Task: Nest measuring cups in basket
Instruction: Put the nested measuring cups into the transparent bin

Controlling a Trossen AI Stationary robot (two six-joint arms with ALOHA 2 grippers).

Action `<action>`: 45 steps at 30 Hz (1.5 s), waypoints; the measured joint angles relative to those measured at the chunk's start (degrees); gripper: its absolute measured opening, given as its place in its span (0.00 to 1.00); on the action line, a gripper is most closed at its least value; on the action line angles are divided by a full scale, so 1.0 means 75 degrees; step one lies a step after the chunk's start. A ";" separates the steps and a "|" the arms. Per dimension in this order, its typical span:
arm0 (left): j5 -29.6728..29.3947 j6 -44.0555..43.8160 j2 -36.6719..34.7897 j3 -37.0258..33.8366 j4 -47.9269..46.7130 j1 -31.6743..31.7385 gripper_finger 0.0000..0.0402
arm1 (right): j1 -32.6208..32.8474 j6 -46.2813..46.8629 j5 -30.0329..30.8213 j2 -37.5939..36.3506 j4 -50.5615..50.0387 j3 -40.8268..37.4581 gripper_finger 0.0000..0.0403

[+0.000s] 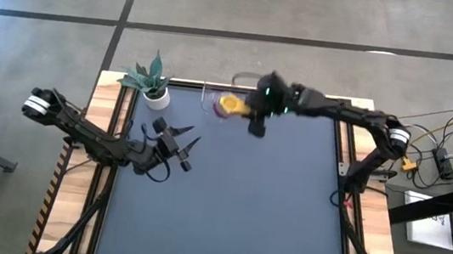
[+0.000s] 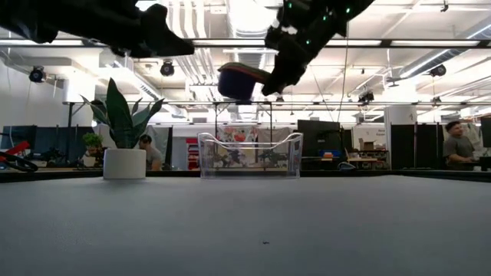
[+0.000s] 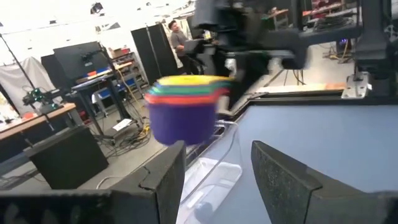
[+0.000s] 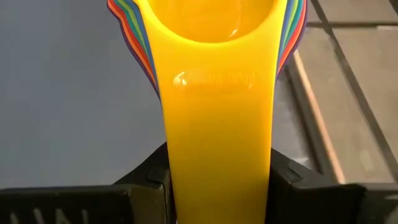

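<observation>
The measuring cups (image 1: 229,104) are nested in one stack, yellow innermost and purple outermost (image 3: 183,106). My right gripper (image 1: 255,115) is shut on the stack's handles and holds it in the air over the clear basket (image 2: 249,156) at the table's far edge. In the low view the stack (image 2: 236,80) hangs well above the basket's rim. My left gripper (image 1: 188,150) is open over the table's left middle, touching nothing; its fingers (image 3: 163,180) point toward the stack. My right gripper (image 4: 217,186) pinches the stacked handles (image 4: 217,130) between its two fingers, one finger on each long edge. The fingers come from the table's right, along the handles. The stack is lifted clear, bowls upward and roughly level, above the basket.
A small white pot with a green plant (image 1: 155,93) stands at the far left corner, left of the basket (image 2: 125,162). The dark table mat (image 1: 234,213) spreads toward the near edge. People and equipment show in the room behind.
</observation>
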 joint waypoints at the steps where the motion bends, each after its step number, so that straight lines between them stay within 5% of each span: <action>1: 0.0010 -0.0034 -0.0033 -0.0039 0.0041 0.0014 0.42 | -0.0288 -0.0164 -0.0349 0.0077 -0.0008 0.0144 0.32; 9: 0.0039 -0.0003 -0.0121 -0.0268 0.0201 0.0119 0.42 | -0.1801 -0.1106 -0.1394 0.1465 -0.0353 0.1315 0.32; 27: 0.0246 0.0195 -0.0473 -0.0544 0.0164 0.0206 0.42 | -0.2062 -0.1760 -0.1585 0.3924 -0.0649 0.2530 0.32; 45: 0.0359 0.0132 -0.0480 -0.0561 0.0182 0.0206 0.42 | -0.2031 -0.1638 -0.1570 0.4133 -0.0809 0.2764 0.44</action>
